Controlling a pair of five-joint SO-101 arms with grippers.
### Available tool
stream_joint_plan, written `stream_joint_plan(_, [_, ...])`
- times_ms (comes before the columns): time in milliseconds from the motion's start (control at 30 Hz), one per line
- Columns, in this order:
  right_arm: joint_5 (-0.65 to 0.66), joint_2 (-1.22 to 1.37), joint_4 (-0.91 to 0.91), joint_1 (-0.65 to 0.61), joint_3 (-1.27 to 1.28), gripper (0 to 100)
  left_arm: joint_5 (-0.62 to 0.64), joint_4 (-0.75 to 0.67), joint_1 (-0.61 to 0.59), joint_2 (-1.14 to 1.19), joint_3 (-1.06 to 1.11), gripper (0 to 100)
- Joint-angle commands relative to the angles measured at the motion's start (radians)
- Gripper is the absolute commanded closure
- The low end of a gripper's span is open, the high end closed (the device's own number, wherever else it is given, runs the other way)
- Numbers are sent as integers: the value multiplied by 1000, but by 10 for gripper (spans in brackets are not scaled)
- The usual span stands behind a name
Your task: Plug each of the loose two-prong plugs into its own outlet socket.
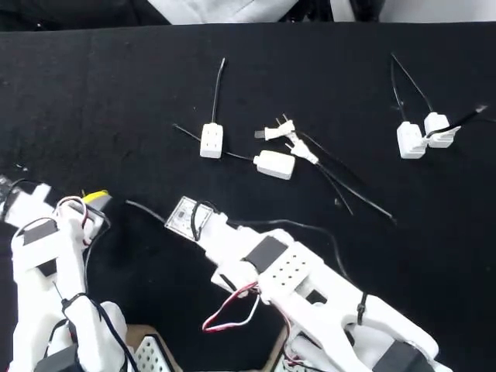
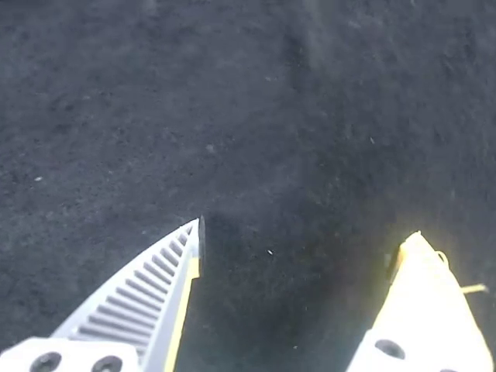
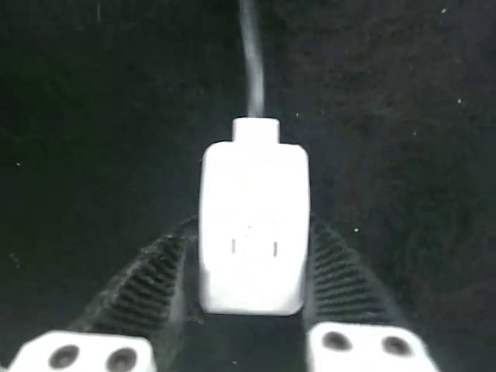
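Observation:
Two loose white two-prong plugs lie crossed at the table's middle, their black cords trailing right. One white socket lies left of them and another just below them. My right gripper is open. A third white socket sits between its dark fingers, slots facing the camera; I cannot tell whether they touch it. My right arm's wrist is just short of the socket. My left gripper, with a yellow tip, hangs open over bare cloth at the left edge.
At the far right lie two more white sockets, with a black-corded plug against them. Thin black cords run across the middle right. A black cloth covers the table, bare at the back left.

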Motion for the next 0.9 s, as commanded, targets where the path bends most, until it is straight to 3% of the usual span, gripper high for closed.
stream_joint_plan(0, [18,-33,12,-2,-82,665,-49,-3,33,-3,1,608])
stream_joint_plan(267, [18,-33,-71,181,-45,740,-141,-5,35,-9,12,608])
stream_joint_plan(567, [25,-33,-46,-43,36,747,-143,-5,33,-8,12,608])
stream_joint_plan(867, [91,-33,-43,-52,79,747,-143,-11,33,-8,12,608])
